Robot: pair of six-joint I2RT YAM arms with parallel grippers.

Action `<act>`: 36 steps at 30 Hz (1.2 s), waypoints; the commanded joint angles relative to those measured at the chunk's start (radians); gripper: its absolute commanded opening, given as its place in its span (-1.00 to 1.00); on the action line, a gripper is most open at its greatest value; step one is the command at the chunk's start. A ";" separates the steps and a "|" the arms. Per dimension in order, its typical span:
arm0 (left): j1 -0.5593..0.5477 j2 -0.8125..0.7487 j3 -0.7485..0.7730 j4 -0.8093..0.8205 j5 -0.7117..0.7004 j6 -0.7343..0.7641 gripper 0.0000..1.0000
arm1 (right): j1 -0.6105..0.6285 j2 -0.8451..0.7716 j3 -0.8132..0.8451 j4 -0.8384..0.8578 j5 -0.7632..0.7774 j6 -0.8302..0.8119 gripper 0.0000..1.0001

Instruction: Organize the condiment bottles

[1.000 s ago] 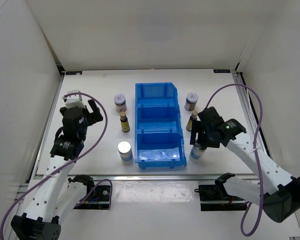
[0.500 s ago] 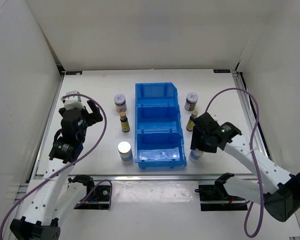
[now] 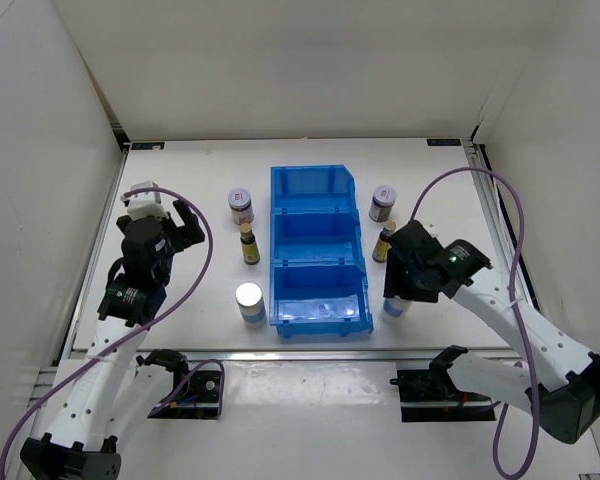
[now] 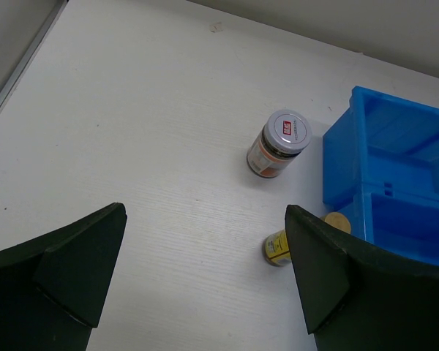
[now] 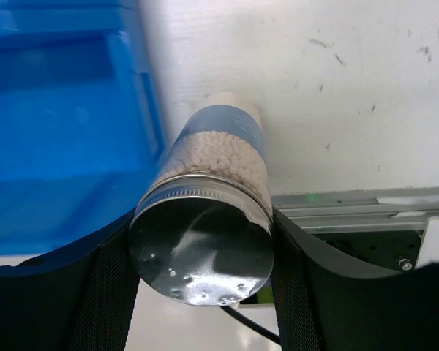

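Overhead, the right gripper point(image 5: 201, 256) is clamped on a white-and-blue cylinder point(image 5: 219, 146). Its two dark fingers point(image 5: 106, 292) press against either side of the silver top. This cylinder is held just above the white table point(image 3: 180, 170), just beside the near right corner of the blue bin point(image 3: 274, 240). White granules show through its clear band above a blue label, and no writing on it can be read.

The left gripper point(image 4: 205, 270) hangs released above the table's left side, jaws wide apart and holding nothing. Below it stands a short dark jar point(image 4: 278, 143) whose pale lid bears a red mark too small to read. Nearer the bin is a slim dark bottle point(image 4: 282, 245) with a yellow label, its lettering also illegible.

The bin has three compartments set in a row running away from the arms. On its left stand that jar, the slim bottle and, nearest the arms, a second silver-topped cylinder point(image 3: 249, 303). On its right are another pale-lidded jar point(image 3: 383, 203), another yellow-labelled bottle point(image 3: 385, 242) partly hidden by the right arm, and the gripped cylinder. All six containers are outside the bin.
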 commanded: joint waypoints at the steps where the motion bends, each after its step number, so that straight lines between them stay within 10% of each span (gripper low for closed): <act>1: -0.005 -0.012 0.001 0.002 -0.013 -0.004 1.00 | 0.029 -0.040 0.153 -0.046 0.062 -0.022 -0.88; 11: -0.005 -0.003 0.001 0.002 -0.013 -0.004 1.00 | 0.216 0.087 0.363 0.023 0.050 -0.076 -0.90; 25: -0.005 -0.012 -0.056 0.056 -0.031 -0.036 1.00 | 0.315 0.313 0.226 0.311 0.057 -0.107 -0.73; 33: -0.005 0.006 -0.065 0.068 0.009 -0.031 1.00 | 0.324 0.342 0.173 0.344 0.048 -0.089 -0.21; 36: -0.005 0.006 -0.065 0.068 0.035 -0.007 1.00 | 0.344 0.318 0.196 0.316 0.089 -0.089 0.39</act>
